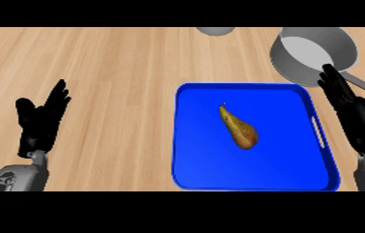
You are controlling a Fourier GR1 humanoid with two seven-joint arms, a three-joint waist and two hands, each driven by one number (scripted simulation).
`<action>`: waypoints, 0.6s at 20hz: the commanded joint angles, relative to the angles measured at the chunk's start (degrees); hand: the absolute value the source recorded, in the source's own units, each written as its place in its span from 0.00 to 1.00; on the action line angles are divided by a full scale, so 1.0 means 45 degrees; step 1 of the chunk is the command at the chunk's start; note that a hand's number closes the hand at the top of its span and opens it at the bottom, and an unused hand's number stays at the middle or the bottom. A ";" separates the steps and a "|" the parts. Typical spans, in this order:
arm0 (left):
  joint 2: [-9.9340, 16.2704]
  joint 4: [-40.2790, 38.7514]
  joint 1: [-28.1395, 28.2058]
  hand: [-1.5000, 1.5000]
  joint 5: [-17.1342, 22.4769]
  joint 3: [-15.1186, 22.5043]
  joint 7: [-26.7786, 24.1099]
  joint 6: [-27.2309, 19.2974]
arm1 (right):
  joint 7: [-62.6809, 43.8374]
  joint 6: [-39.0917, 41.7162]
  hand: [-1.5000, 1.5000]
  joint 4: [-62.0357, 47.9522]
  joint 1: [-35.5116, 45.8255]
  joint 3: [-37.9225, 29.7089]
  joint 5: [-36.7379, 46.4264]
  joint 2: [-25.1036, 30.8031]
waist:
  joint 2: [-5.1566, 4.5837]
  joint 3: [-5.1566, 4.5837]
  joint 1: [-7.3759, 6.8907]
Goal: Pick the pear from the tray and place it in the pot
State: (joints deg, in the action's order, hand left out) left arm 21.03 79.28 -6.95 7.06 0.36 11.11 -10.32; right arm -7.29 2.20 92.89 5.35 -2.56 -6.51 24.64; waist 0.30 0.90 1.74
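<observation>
Left robot hand (41, 118) sat way over at the view's left side, open, fingers straight and pointing up, thumb splayed off to the left; its grey forearm came in from the lower-left corner; right robot hand (343, 104) was up along the right edge, also open, fingers stretched up and away, holding nothing.

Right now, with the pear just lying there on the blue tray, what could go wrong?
The pear lies on its side and tapers to a thin stem, so it might roll or slip when grasped. The right hand hovers by the tray's raised right edge and could knock it. The pot sits close behind, its handle beside that hand, easily bumped.
</observation>
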 commanded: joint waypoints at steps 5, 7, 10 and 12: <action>0.0644 0.1135 0.0573 0.50 -0.1544 0.0136 -0.0633 -0.0183 | -0.1166 0.0023 1.00 0.0052 -0.0038 0.0344 0.1500 0.0433 | -0.0056 -0.0203 -0.0456; 0.0678 0.0838 0.0516 0.50 -0.1153 0.0120 -0.0329 0.0049 | 0.0333 -0.0213 1.00 0.1053 0.0434 0.0296 0.5355 0.3903 | 0.0159 -0.0560 -0.0358; 0.0497 0.0873 0.1217 0.50 -0.1194 0.0087 -0.0934 -0.0053 | 0.3091 -0.2926 0.00 0.1782 -0.0580 0.0428 0.6885 0.2340 | 0.0046 -0.0190 -0.0241; 0.0549 0.1322 0.1374 0.50 -0.1063 0.0114 -0.0603 0.0108 | 0.4577 -0.4281 0.00 0.2257 -0.1955 0.1118 0.7490 0.1090 | 0.0038 -0.0164 -0.0176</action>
State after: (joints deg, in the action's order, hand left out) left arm 23.70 83.98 -2.51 2.13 0.62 8.77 -10.26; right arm 2.52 -8.49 99.68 2.25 -0.30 18.64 32.42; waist 0.57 -0.06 0.60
